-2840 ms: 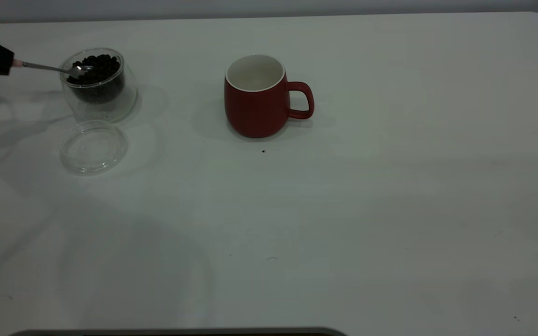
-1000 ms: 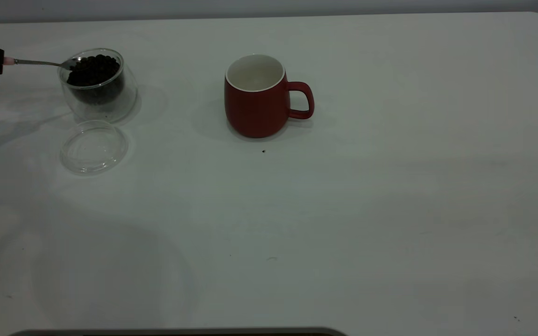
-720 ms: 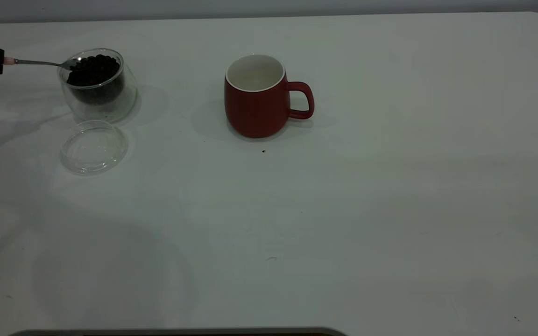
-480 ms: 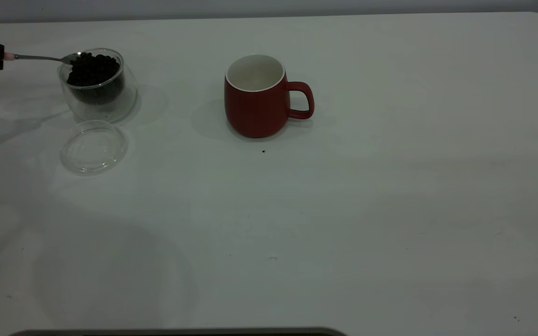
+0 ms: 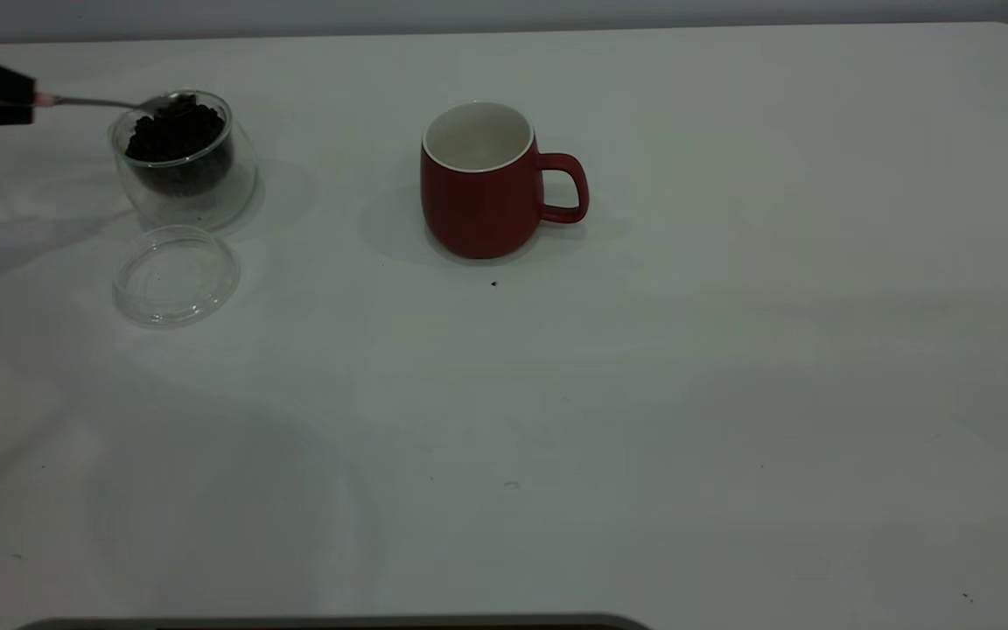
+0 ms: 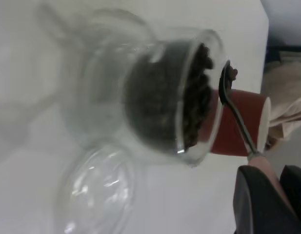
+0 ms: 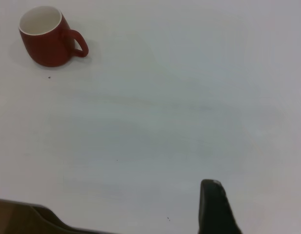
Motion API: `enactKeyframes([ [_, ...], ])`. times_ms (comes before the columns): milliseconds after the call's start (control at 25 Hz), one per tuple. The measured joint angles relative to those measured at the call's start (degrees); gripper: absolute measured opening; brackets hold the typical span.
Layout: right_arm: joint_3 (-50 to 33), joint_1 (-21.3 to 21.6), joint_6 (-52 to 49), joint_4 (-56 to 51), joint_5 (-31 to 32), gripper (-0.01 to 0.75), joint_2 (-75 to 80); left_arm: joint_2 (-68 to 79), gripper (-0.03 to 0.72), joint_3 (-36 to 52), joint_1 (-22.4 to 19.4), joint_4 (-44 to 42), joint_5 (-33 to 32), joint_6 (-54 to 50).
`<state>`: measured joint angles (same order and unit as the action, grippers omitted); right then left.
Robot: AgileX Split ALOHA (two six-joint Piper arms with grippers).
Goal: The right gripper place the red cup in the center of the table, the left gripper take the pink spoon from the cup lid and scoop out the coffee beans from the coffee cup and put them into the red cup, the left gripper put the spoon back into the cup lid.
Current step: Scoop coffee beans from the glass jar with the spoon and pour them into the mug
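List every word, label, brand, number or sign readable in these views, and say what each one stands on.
None: no view shows any readable text.
The red cup is plain, with no logo or print.
The coffee cup and the cup lid are bare clear glass.
The pink spoon, held by the left gripper, carries no visible marking.
The table bears only tiny dark specks.

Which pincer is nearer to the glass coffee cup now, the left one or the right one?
Left. The left pincer holds the pink spoon over the coffee cup. The right pincer hangs far off, beyond the red cup.
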<state>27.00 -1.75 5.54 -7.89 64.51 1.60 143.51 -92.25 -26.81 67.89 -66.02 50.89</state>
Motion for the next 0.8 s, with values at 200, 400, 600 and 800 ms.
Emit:
enactKeyframes([
  [200,0.0,0.0,0.0,0.0,0.0,0.465,0.0,0.0,0.111,0.0,3.3,0.38,0.0,0.0],
  [400,0.0,0.0,0.0,0.0,0.0,0.465,0.0,0.0,0.111,0.0,6.79,1.43,0.0,0.0],
  [600,0.0,0.0,0.0,0.0,0.0,0.465,0.0,0.0,0.111,0.0,11.17,3.05,0.0,0.0],
  [800,0.0,0.0,0.0,0.0,0.0,0.465,0.0,0.0,0.111,0.0,15.17,5.16,0.0,0.0],
])
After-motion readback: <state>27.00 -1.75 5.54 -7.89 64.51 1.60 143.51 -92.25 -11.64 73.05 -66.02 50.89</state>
